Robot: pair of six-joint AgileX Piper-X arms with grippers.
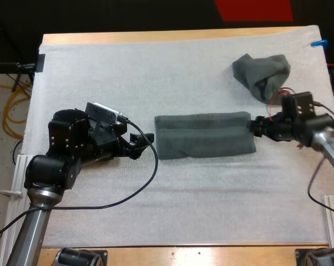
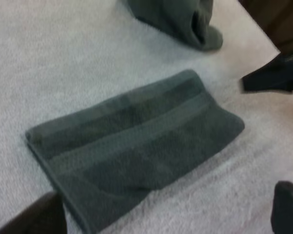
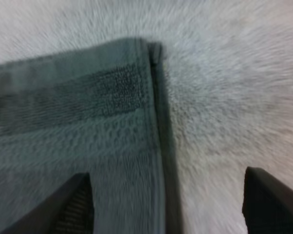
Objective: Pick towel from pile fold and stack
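Two towels lie on the white mat (image 1: 156, 66), and I have hold of neither. Left of centre in the high view, my left pincer (image 1: 145, 143) sits high over the mat and points at the left short end of the folded towel (image 1: 203, 143), just beside it but apart. Seen from that arm's own camera, its fingers (image 2: 39, 217) stand wide apart and grip nothing; one fingertip is just beside a corner of the towel. The folded towel is a long dark grey-green strip lying flat across the middle of the frame, its woven band running lengthwise. At its right end, my right pincer (image 1: 254, 126) meets the short edge. Its fingers (image 3: 73, 204) are spread wide too: one is over the cloth and the other over bare mat, with the hem running between them. Whether either touches the cloth I cannot tell. In the upper right of the frame, beyond my right pincer, the crumpled towel (image 1: 261, 72) sits in a heap near the mat's far corner, apart from the folded one.
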